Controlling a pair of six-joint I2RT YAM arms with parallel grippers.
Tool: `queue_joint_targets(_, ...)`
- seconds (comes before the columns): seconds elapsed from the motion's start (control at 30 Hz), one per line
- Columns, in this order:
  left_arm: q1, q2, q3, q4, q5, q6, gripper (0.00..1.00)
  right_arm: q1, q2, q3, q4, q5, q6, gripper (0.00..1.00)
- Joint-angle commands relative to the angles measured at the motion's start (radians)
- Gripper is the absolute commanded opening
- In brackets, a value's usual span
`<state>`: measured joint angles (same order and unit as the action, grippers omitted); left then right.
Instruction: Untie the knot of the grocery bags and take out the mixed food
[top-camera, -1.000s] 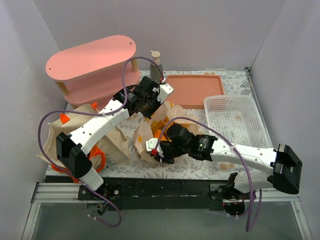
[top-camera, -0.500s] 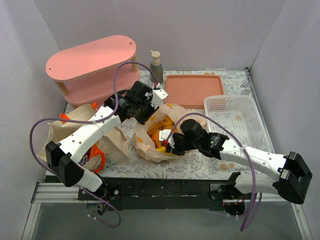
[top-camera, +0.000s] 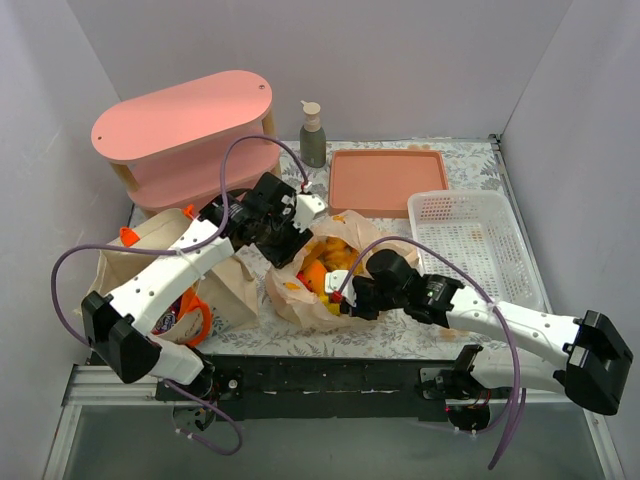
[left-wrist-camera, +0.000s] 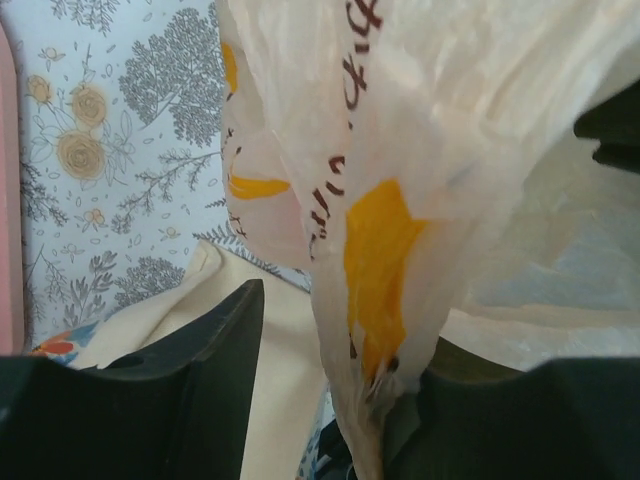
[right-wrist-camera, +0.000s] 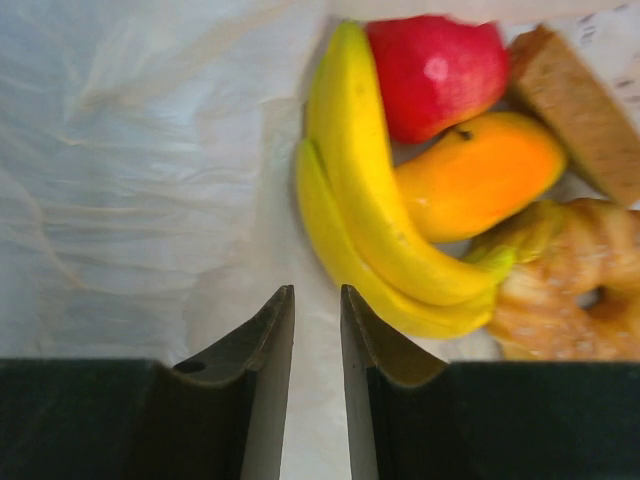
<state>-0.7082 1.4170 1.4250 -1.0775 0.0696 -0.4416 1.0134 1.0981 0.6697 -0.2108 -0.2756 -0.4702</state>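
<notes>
Tan plastic bag (top-camera: 285, 297), food (top-camera: 320, 272) half-hidden

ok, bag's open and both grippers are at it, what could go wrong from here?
1. Film of the plastic bag hangs between the fingers of the left gripper; pulling away could snag it and drag the bag over.
2. The right gripper has its jaws barely apart beside the bananas; it would likely pinch film rather than grasp them unless it opens wider.
</notes>
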Motion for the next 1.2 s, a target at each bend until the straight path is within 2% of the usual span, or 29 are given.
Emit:
queue_joint_targets(0.0,0.003,-0.096,-0.061,-0.114,0.049,0.032,0.43,-0.01,0.008,0.082,0.027,0.046,-0.088,0.34)
queue_joint_targets(0.13,0.003,-0.162,-0.158,-0.157,0.026,0.062,0.45,-0.016,0.06,0.096,0.034,0.055,-0.119,0.37)
queue_joint_targets(0.27,0.003,-0.228,-0.253,-0.15,-0.039,0.122,0.45,-0.018,0.091,0.079,0.082,0.018,-0.146,0.46)
queue_joint_targets(0.33,0.003,-0.245,-0.27,-0.136,-0.057,0.124,0.45,-0.018,0.126,0.077,0.105,0.01,-0.15,0.48)
queue_joint_targets(0.4,0.003,-0.245,-0.265,-0.133,-0.056,0.124,0.46,-0.016,0.169,0.088,0.14,0.0,-0.151,0.58)
queue_joint_targets(0.47,0.003,-0.244,-0.262,-0.127,-0.056,0.123,0.47,-0.015,0.196,0.108,0.18,0.006,-0.134,0.63)
queue_joint_targets(0.57,0.003,-0.243,-0.264,-0.125,-0.057,0.127,0.47,-0.015,0.246,0.146,0.2,0.007,-0.131,0.64)
queue_joint_targets(0.8,0.003,-0.233,-0.247,-0.113,-0.056,0.116,0.47,-0.016,0.332,0.148,0.238,0.021,-0.094,0.63)
queue_joint_targets(1.0,0.003,-0.234,-0.252,-0.102,-0.057,0.122,0.48,-0.016,0.335,0.068,0.218,0.059,-0.182,0.62)
queue_joint_targets(1.03,0.003,-0.234,-0.253,-0.101,-0.057,0.121,0.48,-0.016,0.33,0.041,0.212,0.068,-0.197,0.53)
queue_joint_targets(1.07,0.003,-0.234,-0.255,-0.098,-0.056,0.122,0.48,-0.018,0.324,0.03,0.212,0.073,-0.224,0.5)
queue_joint_targets(1.17,0.003,-0.236,-0.261,-0.096,-0.057,0.122,0.48,-0.018,0.292,-0.007,0.182,0.095,-0.231,0.47)
